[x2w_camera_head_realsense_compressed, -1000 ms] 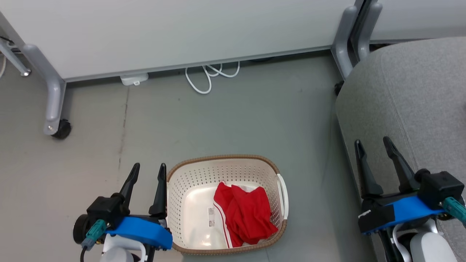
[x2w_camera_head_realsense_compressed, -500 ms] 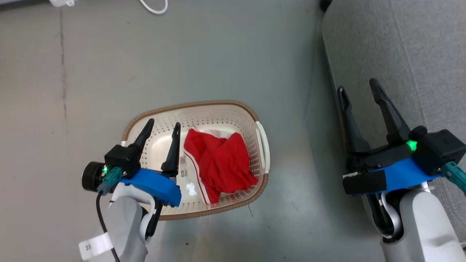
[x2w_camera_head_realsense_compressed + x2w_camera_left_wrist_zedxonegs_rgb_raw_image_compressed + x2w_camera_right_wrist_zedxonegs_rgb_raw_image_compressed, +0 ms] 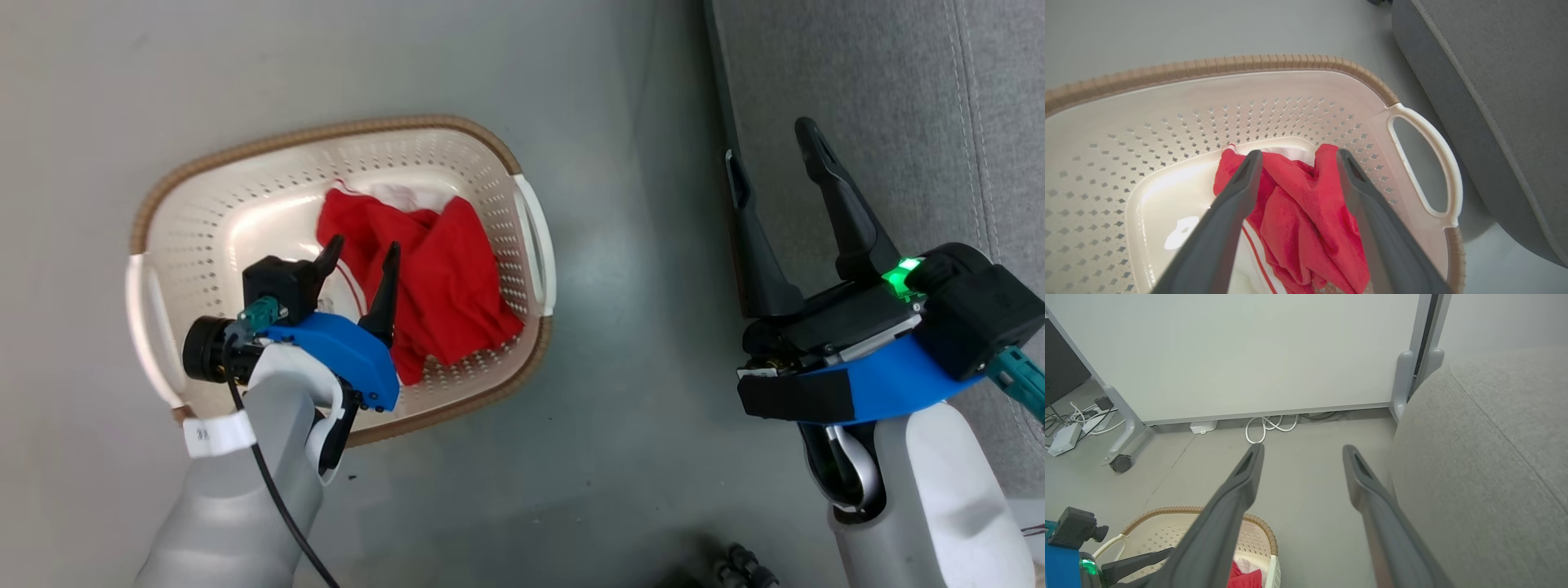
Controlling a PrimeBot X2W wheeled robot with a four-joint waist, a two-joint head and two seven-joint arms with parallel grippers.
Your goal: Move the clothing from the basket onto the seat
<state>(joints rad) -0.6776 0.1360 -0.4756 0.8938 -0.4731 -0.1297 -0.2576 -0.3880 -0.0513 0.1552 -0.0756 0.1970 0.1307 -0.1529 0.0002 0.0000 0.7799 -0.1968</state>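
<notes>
Clothing (image 3: 441, 269), crumpled bright red, white trim, in basket (image 3: 522, 245)

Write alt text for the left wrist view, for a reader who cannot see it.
The left gripper, jaws open, points into the cream basket above crumpled red clothing with white trim. A grey seat stands beside the basket at the view's right.

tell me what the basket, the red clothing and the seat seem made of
The basket: likely moulded plastic, cream and slightly glossy, going by the punched holes and light glare; its brown rim looks moulded to mimic weave. The clothing: soft red fabric, matte, crumpled in folds. The seat: grey woven upholstery, matte, with a grainy texture and stitched seams.
</notes>
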